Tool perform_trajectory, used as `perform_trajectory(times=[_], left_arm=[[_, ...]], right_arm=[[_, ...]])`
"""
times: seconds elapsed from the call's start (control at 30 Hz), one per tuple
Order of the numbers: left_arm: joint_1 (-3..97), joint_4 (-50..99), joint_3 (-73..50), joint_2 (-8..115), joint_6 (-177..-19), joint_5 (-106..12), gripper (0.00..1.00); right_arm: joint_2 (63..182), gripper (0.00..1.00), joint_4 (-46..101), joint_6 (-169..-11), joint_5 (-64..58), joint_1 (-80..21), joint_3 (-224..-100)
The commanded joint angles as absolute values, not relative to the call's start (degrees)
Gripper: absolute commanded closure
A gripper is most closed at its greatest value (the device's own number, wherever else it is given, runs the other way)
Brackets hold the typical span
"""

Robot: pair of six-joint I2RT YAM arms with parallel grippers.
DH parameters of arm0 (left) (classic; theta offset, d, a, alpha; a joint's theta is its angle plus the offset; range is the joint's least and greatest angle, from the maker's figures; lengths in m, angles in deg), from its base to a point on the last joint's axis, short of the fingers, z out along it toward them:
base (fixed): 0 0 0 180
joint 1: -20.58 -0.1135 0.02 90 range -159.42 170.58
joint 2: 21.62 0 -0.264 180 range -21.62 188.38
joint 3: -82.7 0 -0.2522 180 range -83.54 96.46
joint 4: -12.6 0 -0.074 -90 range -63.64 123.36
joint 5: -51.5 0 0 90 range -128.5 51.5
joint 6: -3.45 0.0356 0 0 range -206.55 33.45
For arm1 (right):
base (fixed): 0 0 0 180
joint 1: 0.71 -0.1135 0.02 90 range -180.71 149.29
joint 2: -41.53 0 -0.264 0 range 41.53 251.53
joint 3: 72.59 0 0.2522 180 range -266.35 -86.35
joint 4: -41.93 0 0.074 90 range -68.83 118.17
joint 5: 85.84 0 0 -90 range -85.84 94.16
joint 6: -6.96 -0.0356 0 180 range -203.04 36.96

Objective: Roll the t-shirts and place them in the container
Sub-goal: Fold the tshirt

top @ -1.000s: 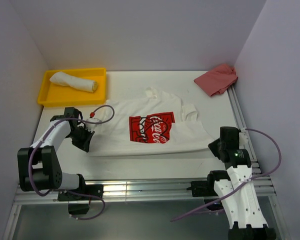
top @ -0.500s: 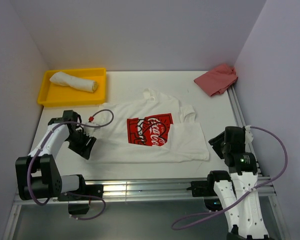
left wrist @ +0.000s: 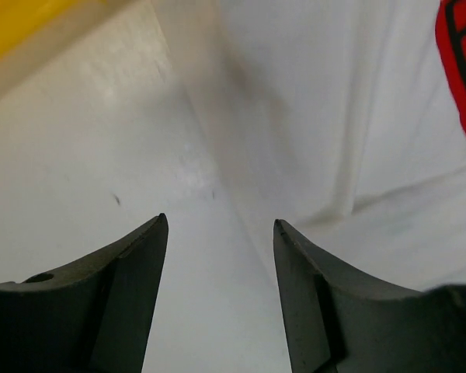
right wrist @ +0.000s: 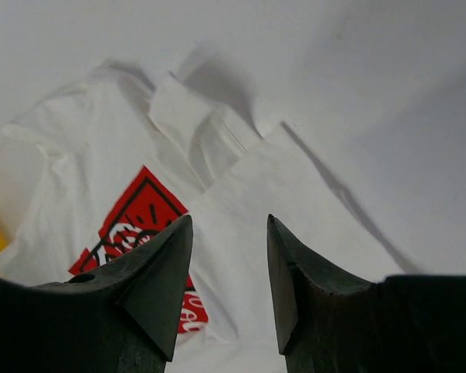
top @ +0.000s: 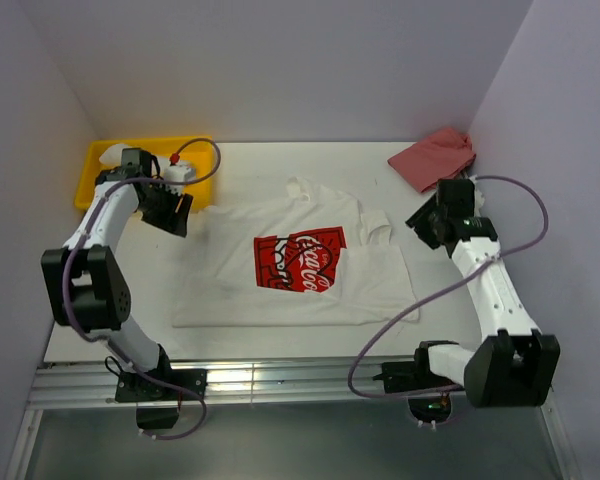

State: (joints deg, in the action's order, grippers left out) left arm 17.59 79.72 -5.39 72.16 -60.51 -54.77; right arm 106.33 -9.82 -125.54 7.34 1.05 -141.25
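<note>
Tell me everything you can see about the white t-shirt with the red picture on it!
The white, cotton-looking t-shirt lies spread flat, front up, on the white table, not rolled yet. A red square print with white curly lettering sits on its chest. Its collar lies at the far end, and its hem is folded up toward the print. One short sleeve looks folded inward. Only the table seems to touch it.

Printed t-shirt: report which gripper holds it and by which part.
Neither. The left gripper and right gripper are both open with nothing between their fingers; the t-shirt lies flat.
</note>
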Motion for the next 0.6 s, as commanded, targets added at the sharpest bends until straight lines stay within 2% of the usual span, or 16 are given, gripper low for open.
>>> perform_trajectory(times=[0.0, 0.2, 0.43, 0.57], left_arm=[[19.3, 72.4, 1.5, 78.6, -65.5, -58.8, 0.38], [21.9, 64.8, 8.0, 89.3, -68.4, -55.3, 0.44], [21.9, 60.7, 13.0, 98.2, -70.3, -54.4, 0.55], [21.2, 59.1, 14.5, 100.0, -71.8, -53.7, 0.57]], right_arm=[[112.0, 0.50, -2.6, -121.8, 6.0, 0.8, -146.6], [124.2, 0.53, 1.7, -120.9, 4.8, 0.3, -150.1], [129.3, 0.55, 5.4, -120.9, 4.4, -0.4, -150.2], [130.0, 0.55, 6.0, -120.9, 4.5, -0.4, -150.3]])
